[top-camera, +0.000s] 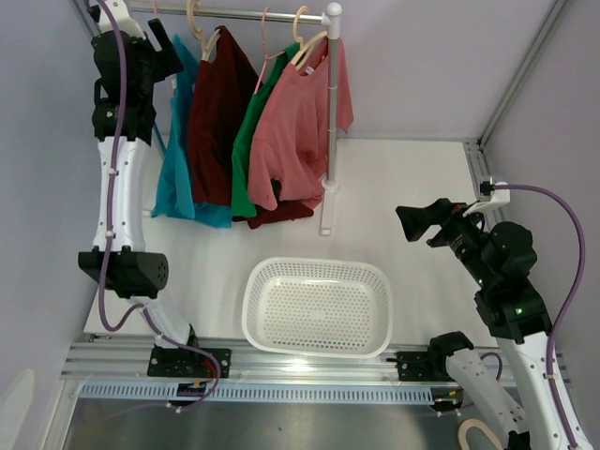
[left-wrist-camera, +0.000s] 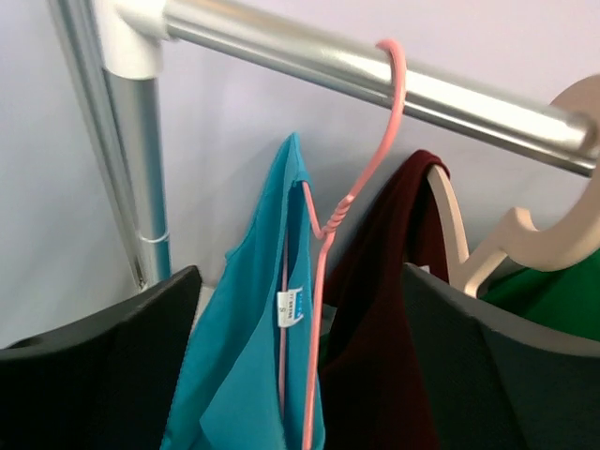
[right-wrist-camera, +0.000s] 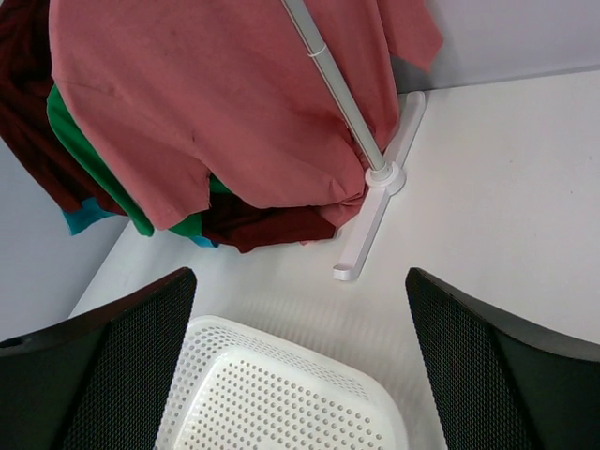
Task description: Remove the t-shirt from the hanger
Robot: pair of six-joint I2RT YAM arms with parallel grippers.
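Fingers [left-wrist-camera: 112, 366] of left end effector [left-wrist-camera: 300, 272] spread, facing teal t-shirt [left-wrist-camera: 246, 361] on pink hanger [left-wrist-camera: 325, 234]. Right end effector [right-wrist-camera: 300, 274] spread, empty.

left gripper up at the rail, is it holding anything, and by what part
Nothing is held. The left gripper is open, the teal t-shirt on its pink hanger ahead of it untouched. The right gripper is open and empty too.
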